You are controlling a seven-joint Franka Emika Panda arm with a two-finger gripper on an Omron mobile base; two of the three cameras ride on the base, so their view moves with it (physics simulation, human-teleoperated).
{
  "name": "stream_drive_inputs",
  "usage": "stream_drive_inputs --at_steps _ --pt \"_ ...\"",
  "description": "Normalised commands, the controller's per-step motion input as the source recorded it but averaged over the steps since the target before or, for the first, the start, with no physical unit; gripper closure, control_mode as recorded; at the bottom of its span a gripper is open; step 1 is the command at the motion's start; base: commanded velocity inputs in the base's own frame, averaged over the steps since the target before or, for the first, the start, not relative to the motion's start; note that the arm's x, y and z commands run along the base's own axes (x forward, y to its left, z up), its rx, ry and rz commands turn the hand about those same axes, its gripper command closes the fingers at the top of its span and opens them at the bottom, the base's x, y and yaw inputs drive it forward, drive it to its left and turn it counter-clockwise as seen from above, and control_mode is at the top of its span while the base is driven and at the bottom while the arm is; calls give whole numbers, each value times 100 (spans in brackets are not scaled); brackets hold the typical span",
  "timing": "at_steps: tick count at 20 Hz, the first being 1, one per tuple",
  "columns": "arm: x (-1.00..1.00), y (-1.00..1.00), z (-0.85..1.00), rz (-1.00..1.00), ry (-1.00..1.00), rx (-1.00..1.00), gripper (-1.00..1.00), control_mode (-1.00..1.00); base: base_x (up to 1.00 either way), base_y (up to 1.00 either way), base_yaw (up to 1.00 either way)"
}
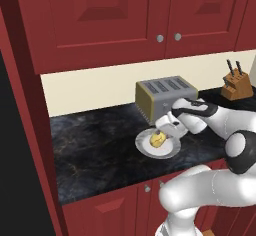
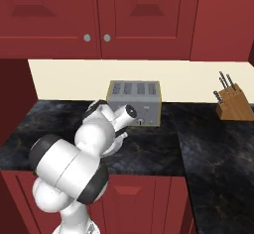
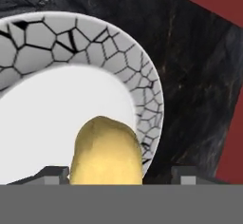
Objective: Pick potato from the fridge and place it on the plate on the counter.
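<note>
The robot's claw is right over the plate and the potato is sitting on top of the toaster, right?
Not quite. The claw is over the plate, but the potato is not on the toaster. It sits on the plate, between the claw's fingers, as the left base view and the hand view show.

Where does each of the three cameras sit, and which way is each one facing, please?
Left base view: behind the arm to its left, looking forward and down at the counter, toaster and plate; the white arm rises lower right to the gripper over the potato.
Right base view: behind to its right, facing the same counter; the arm rises lower left.
Hand view: on the hand, looking along the fingers at potato and plate.
Both base views share the toaster and knife block.
</note>
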Motion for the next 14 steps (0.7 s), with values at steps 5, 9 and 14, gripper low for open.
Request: stream_drive_inputs --at_steps 5,9,14 --pt "-25 0 1 1 -13 -3 -100 -100 0 0 0" --pt "-63 -2 44 0 -21 -4 -100 -100 0 0 0" --pt "-64 -4 59 0 -12 -9 -100 -100 0 0 0"
